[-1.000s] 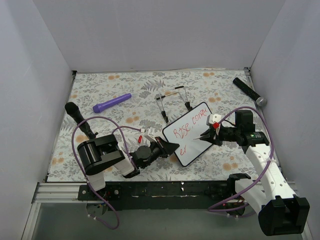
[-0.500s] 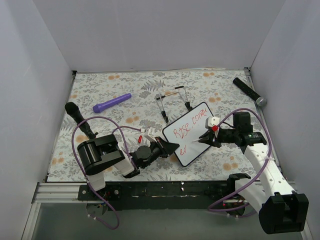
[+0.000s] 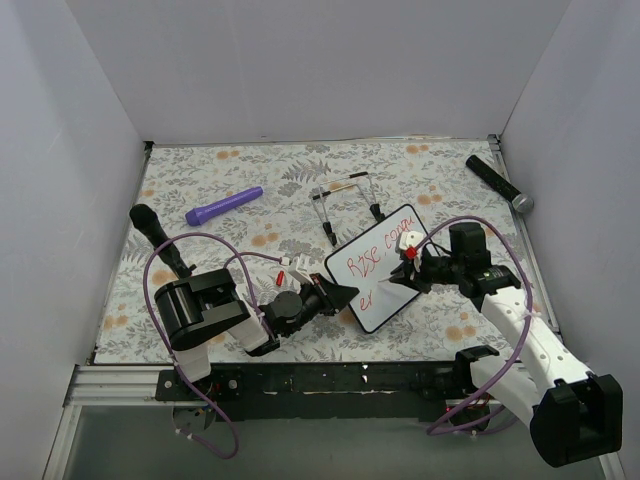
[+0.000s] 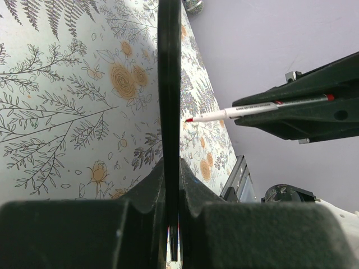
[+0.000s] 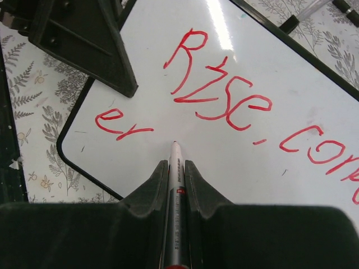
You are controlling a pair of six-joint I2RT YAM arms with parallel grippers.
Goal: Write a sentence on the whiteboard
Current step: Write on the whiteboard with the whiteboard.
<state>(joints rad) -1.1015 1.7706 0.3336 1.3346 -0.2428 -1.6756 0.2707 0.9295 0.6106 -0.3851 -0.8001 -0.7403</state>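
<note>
The whiteboard (image 3: pixel 392 262) is held tilted at the table's middle. My left gripper (image 3: pixel 336 294) is shut on its near-left edge; in the left wrist view the board shows edge-on as a black bar (image 4: pixel 169 101) between the jaws (image 4: pixel 173 188). The sentence (image 5: pixel 224 103) in red reads "Rise. conqu" on the upper line and "er" (image 5: pixel 120 126) on the lower one. My right gripper (image 5: pixel 175 165) is shut on a white marker (image 5: pixel 175 154) with a red tip. The tip points at the board just right of "er". In the top view the right gripper (image 3: pixel 408 268) is over the board's right half.
A black wire stand (image 3: pixel 345 203) stands behind the board. A purple pen (image 3: pixel 224 206) lies at the back left, a black stick-shaped object (image 3: pixel 158 238) at the left, another black one (image 3: pixel 498 183) at the back right. A small red cap (image 3: pixel 282 275) lies by the left arm. White walls enclose the table.
My right gripper has moved left across the board with the marker, so its tip now sits close behind "er". The left gripper and board have not moved.
</note>
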